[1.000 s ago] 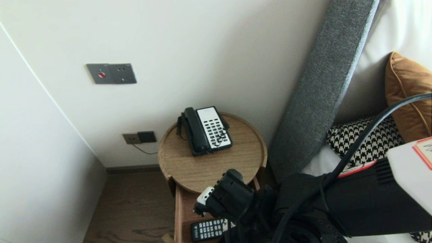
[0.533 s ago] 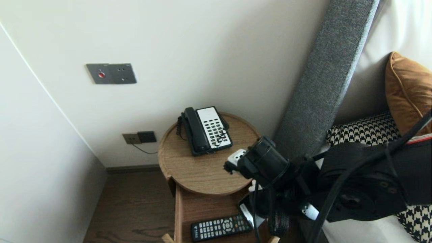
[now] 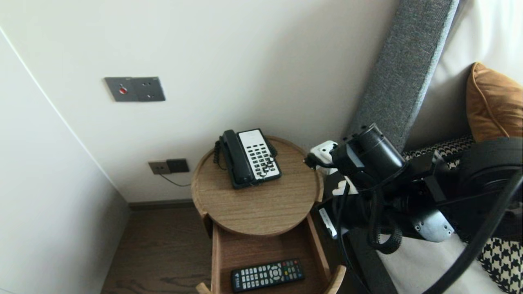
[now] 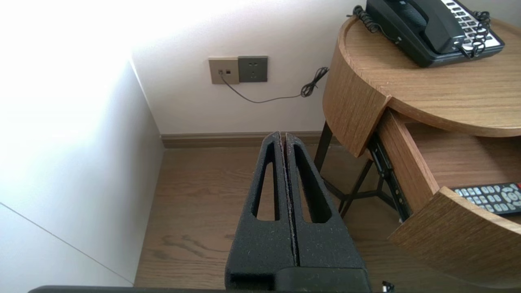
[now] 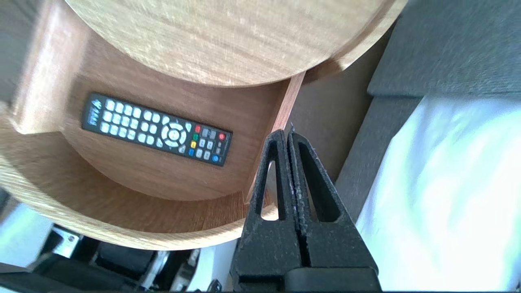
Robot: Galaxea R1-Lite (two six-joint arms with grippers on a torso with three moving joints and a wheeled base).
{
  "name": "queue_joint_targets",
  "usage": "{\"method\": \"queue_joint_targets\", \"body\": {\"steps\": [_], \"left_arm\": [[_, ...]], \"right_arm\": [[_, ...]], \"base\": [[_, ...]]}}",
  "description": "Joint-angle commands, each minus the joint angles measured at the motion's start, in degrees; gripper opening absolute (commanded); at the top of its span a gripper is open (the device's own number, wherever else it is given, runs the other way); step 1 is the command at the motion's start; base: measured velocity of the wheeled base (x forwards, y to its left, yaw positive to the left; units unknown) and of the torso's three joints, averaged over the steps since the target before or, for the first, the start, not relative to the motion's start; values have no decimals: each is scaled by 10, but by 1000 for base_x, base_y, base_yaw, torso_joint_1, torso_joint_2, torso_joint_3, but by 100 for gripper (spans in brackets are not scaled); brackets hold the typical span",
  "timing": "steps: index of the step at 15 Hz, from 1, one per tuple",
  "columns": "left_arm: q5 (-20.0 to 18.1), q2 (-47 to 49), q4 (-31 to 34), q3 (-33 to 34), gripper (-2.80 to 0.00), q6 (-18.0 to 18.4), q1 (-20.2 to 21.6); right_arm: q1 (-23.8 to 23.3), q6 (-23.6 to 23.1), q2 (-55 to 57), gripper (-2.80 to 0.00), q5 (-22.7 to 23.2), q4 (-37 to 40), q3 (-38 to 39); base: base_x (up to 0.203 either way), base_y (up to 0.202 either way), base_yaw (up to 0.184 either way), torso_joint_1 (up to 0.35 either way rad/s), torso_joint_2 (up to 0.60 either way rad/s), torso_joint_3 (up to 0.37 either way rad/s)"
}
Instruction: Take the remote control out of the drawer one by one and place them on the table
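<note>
A black remote control [image 3: 267,275] lies in the pulled-out drawer [image 3: 215,261] of a round wooden bedside table [image 3: 257,208]. A black and white telephone [image 3: 249,157] sits on the table top. My right arm [image 3: 369,157] hangs at the table's right edge, between table and bed. Its gripper [image 5: 286,134] is shut with nothing in it and points down over the drawer's right side wall [image 5: 287,108], a short way from the remote control [image 5: 156,129]. My left gripper [image 4: 283,136] is shut and empty, parked low over the floor to the left of the table.
A grey upholstered headboard [image 3: 392,94] and the bed with white sheet [image 5: 456,195] and cushions [image 3: 490,102] stand close on the right. Wall sockets [image 4: 238,70] with a cord sit behind the table. The drawer's curved front [image 4: 456,240] juts toward me. Wood floor [image 4: 195,203] lies on the left.
My right arm has swung up and to the right, from over the drawer's front to the table's right edge, uncovering the remote control. The left arm has not moved.
</note>
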Motion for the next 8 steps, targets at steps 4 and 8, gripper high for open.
{"method": "queue_joint_targets", "body": {"steps": [4, 8], "left_arm": [[0, 0, 0, 0, -280, 0, 0], [1, 0, 0, 0, -280, 0, -1]], "right_arm": [[1, -1, -57, -280, -3, 5, 13], [0, -2, -103, -280, -15, 25, 52]], "base": [[0, 0, 0, 0, 0, 0], [0, 0, 0, 0, 0, 0]]}}
